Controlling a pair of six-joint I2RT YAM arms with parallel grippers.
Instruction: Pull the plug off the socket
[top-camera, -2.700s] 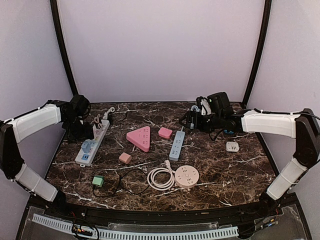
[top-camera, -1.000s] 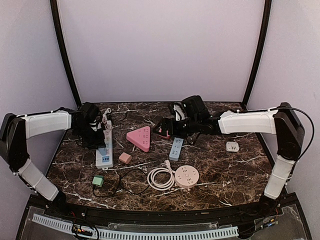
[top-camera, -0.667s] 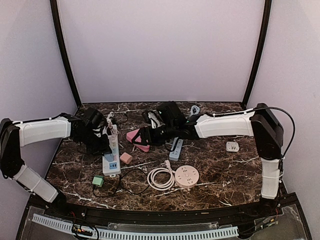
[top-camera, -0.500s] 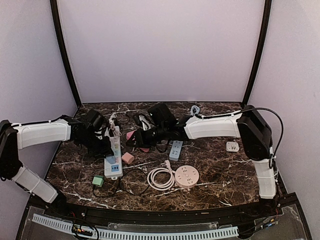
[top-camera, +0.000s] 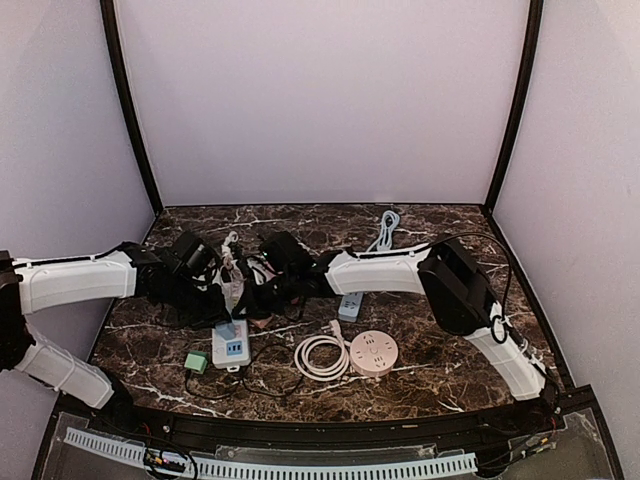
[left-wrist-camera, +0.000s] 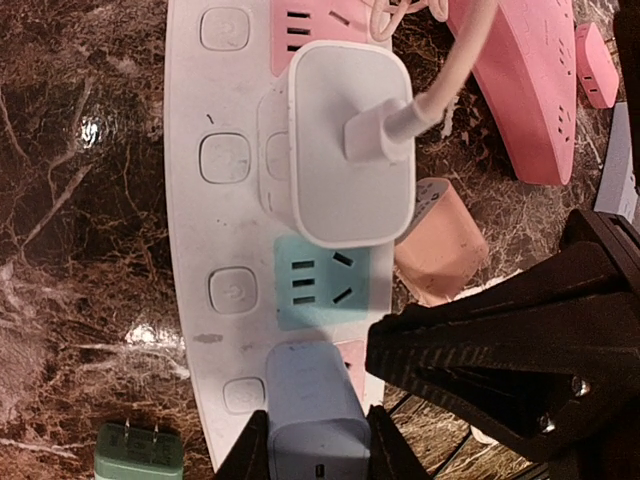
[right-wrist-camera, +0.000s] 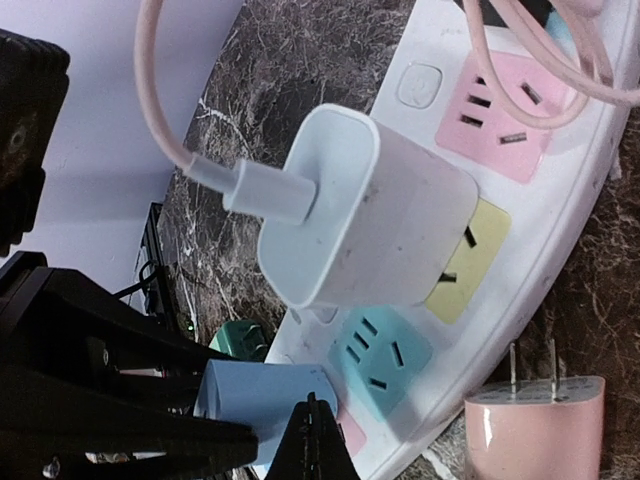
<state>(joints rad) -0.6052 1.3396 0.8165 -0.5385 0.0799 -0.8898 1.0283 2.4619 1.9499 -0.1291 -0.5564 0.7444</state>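
Left hand: your left gripper (left-wrist-camera: 317, 452) is partly closed, one finger (left-wrist-camera: 250, 455) on each side of the blue plug (left-wrist-camera: 315, 405), clamping it

Right hand: your right gripper (right-wrist-camera: 315, 438) is fully closed to a point and holds nothing; in the left wrist view its tip sits just to the right of the blue plug, and you cannot tell whether they touch

Blue plug: it stands on the white power strip (left-wrist-camera: 215, 250), at the end nearest your left hand, right between that hand's fingers

White charger: the white charger (left-wrist-camera: 350, 140) is seated in the strip straight ahead of your left fingers, with one open teal socket (left-wrist-camera: 320, 285) between it and the blue plug; from your right hand it lies ahead of the closed tip

Cable: a pale cable (left-wrist-camera: 450, 70) leaves the charger's top face and runs ahead and to the right of your left hand

Pink plug: a pink plug (right-wrist-camera: 535, 430) lies loose on the marble table (left-wrist-camera: 80, 200) just right of your right fingertips, prongs pointing ahead, close beside the strip

Green plug: a green plug (left-wrist-camera: 140, 452) lies on the table just left of your left fingers, near the strip's end

Pink strip: a pink power strip (left-wrist-camera: 520, 80) lies well ahead and to the right of your left hand
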